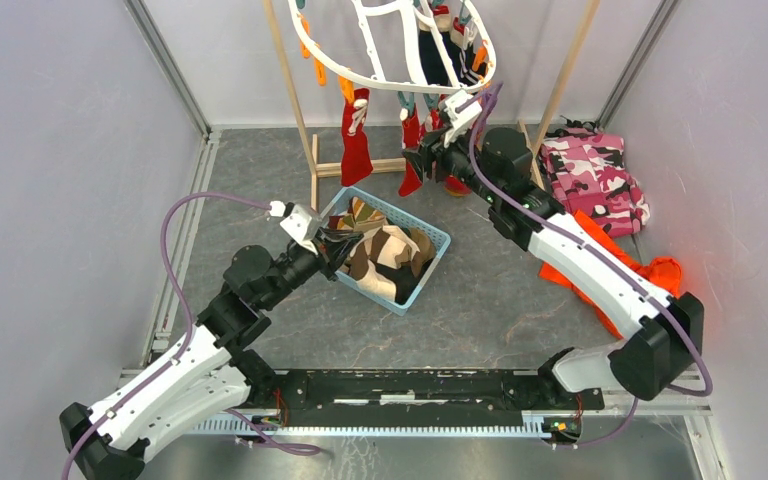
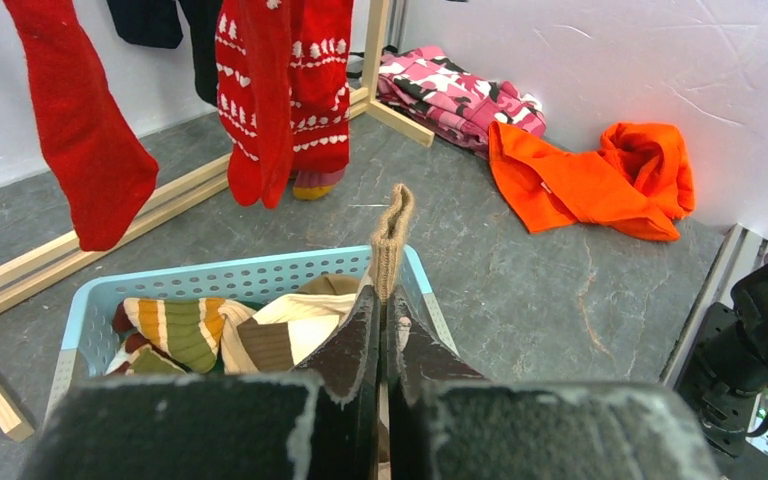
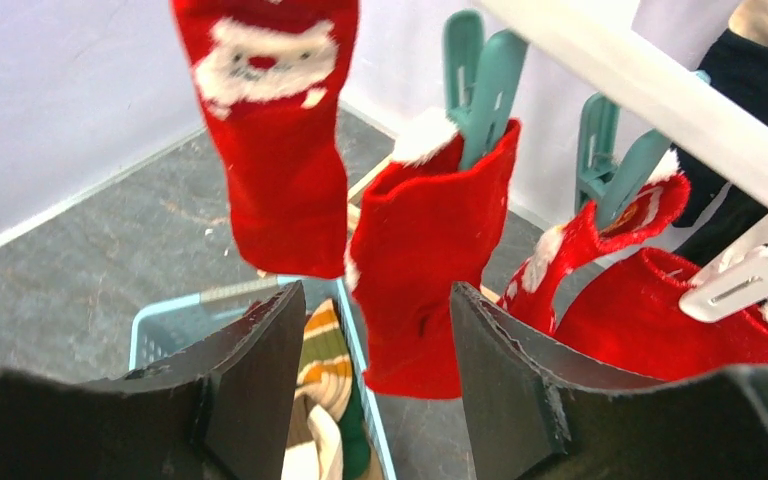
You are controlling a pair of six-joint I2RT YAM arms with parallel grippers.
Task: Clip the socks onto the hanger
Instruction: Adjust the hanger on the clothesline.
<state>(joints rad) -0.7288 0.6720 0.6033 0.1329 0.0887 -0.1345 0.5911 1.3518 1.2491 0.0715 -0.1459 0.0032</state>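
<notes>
Left gripper [image 2: 382, 296]: fingers pressed together on the ribbed cuff of a beige sock [image 2: 392, 228], which stands up above the fingertips.
Left arm pose: reaches forward from the left base, with the wrist at the left edge of the basket [image 1: 401, 213].
Right gripper [image 3: 375, 292]: fingers spread wide, holding nothing.
Right arm pose: stretched far forward and raised, with the wrist just under the near rim of the hanger [image 3: 640, 78].
Red socks [image 1: 356, 140]: hang from the hanger at the far side of the table. One bears a white face pattern [image 3: 260, 130]. Another, with a white cuff [image 3: 425, 270], is pinched in a clip and lines up with the right gripper's gap. Whether it lies between the fingers or beyond them cannot be told.
Teal clips [image 3: 480, 70]: hang under the white bar, and at least two grip red fabric.
Striped socks [image 2: 175, 330]: brown, cream, orange and green, piled inside the basket.
Hanger position: hangs between the poles of the wooden rack [image 1: 293, 90].
Orange cloth [image 1: 650, 275]: lies on the table at right, near the pink camouflage garment [image 1: 590, 170].
</notes>
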